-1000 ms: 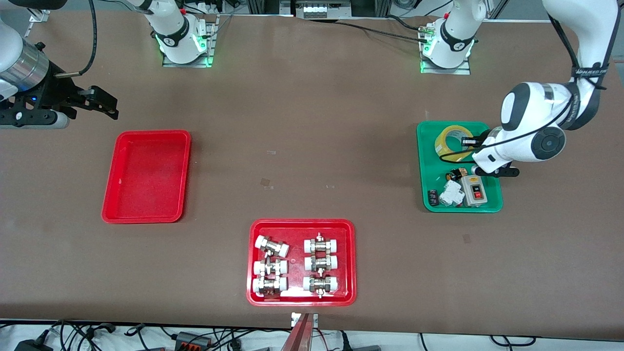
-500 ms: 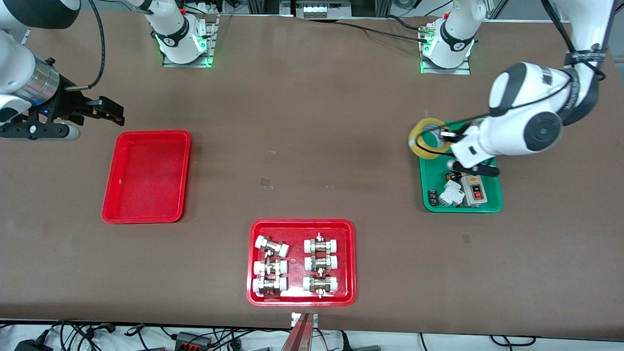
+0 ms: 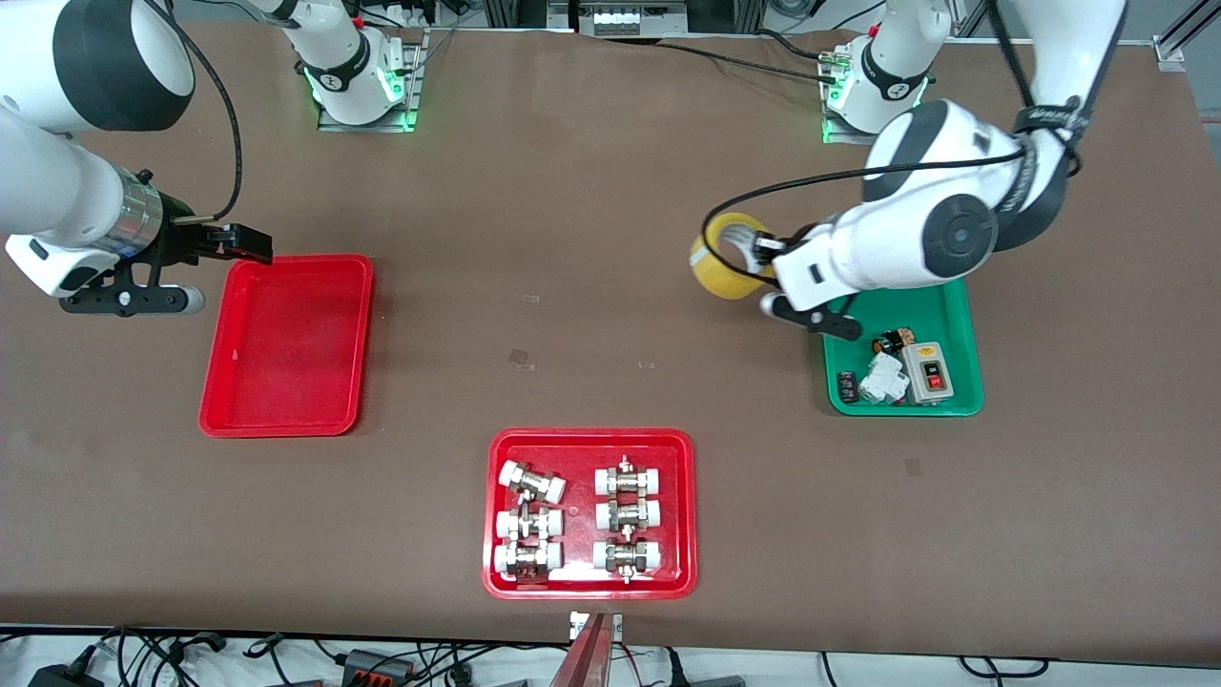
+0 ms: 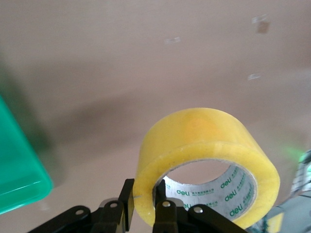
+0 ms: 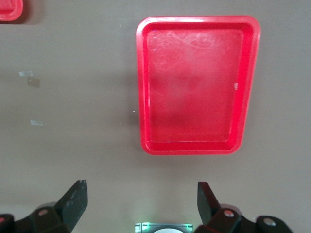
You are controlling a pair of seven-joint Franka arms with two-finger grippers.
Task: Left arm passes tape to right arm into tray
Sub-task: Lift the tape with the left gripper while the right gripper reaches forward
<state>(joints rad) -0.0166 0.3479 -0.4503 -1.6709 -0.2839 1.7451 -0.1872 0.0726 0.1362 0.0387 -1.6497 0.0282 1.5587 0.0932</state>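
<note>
1. Near edge of the table [image 3: 610, 382], middle: red tray of metal fittings [image 3: 589, 513], not part of this job.
2. Mid-depth, toward the right arm's end: the plain red tray [image 3: 286, 343], nothing in it, the drop target. Toward the left arm's end: green tray [image 3: 902, 355] with a switch box and small parts.
3. Tape [image 3: 729, 256] is in the air over bare table just beside the green tray, pinched by the left gripper [image 3: 763, 250], fingers [image 4: 164, 213] clamped across the roll's wall, one inside the core, one outside.
4. Handling guess: light, stiff ring, smooth outer film probably a bit slick; the cardboard core should give better purchase. The opposite part of the wall is free, so the right arm could likely take it there.
5. Right gripper [image 3: 250, 245] hangs over the tray's corner nearest its own base, fingers [image 5: 74, 198] spread wide, nothing between them.
6. Surface: flat brown mat, a few bits of clear tape stuck on. Plenty of open room mid-table for the handover. Both arm bases stand along the edge farthest from the front camera.
</note>
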